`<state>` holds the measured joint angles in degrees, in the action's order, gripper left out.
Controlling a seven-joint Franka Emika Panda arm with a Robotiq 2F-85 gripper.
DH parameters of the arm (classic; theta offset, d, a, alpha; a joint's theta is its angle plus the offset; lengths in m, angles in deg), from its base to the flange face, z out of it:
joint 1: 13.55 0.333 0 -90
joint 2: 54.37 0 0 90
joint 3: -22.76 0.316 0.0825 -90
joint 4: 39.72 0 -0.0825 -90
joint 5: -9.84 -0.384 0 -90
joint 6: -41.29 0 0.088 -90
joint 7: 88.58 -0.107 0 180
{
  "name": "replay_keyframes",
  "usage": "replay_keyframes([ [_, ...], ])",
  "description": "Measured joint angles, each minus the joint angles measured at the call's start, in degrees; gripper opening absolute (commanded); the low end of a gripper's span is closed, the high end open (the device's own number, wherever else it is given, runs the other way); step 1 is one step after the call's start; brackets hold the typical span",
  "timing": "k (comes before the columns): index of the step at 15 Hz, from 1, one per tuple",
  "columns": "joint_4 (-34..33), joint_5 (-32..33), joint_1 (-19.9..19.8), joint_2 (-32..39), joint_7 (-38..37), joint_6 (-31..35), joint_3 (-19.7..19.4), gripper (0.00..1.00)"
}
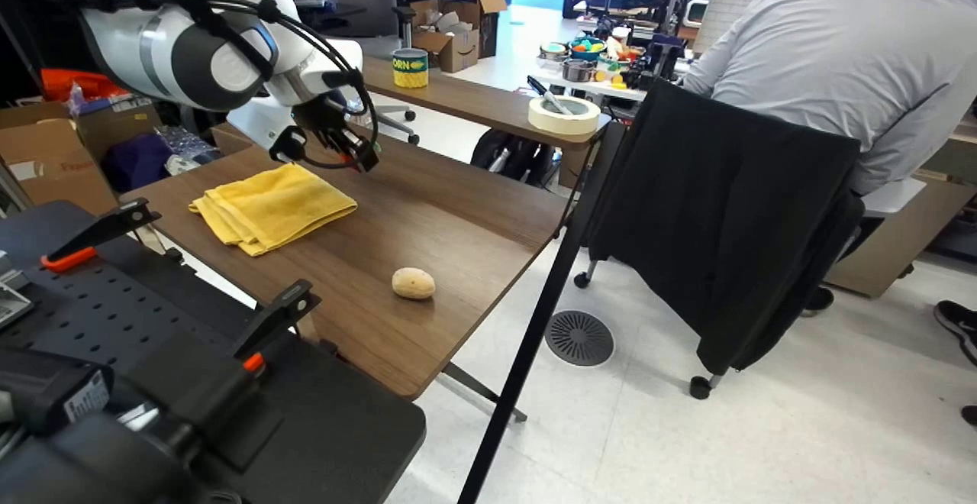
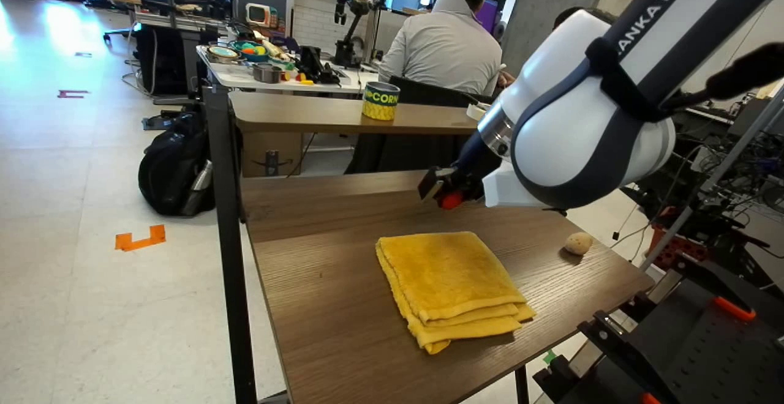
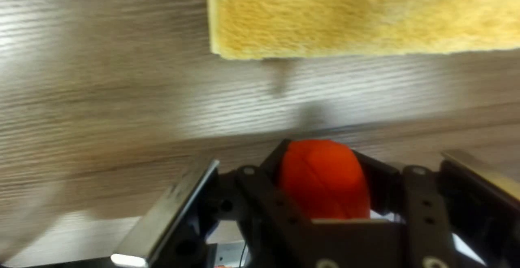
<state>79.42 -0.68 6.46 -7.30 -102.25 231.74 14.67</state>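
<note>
Rounded object [image 3: 325, 178], orange-red, creased (partly hidden)

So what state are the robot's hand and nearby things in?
Hand: closed on the red thing
Red thing: gripped
Yellow cloth: folded, lying on the table
Potato-like thing: resting on the table
Corn can: upright
Tape roll: lying flat
Marker: leaning on the tape roll

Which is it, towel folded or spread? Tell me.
Folded: in both exterior views the towel lies as a compact pad on the table, with stacked layers showing along its edge.
</note>
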Motion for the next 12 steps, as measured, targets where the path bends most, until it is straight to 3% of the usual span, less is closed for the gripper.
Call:
replay_keyframes([
  [4,-3.88,-2.23,4.65,-0.31,-1.42,-3.71,-1.13,0.06],
  [10,-9.30,-2.39,12.90,0.40,-6.90,-11.13,-6.14,0.06],
  [11,-10.20,-2.35,13.86,0.76,-7.74,-12.14,-6.72,0.49],
  [12,-11.01,-2.29,14.59,1.10,-8.49,-13.32,-7.15,0.51],
])
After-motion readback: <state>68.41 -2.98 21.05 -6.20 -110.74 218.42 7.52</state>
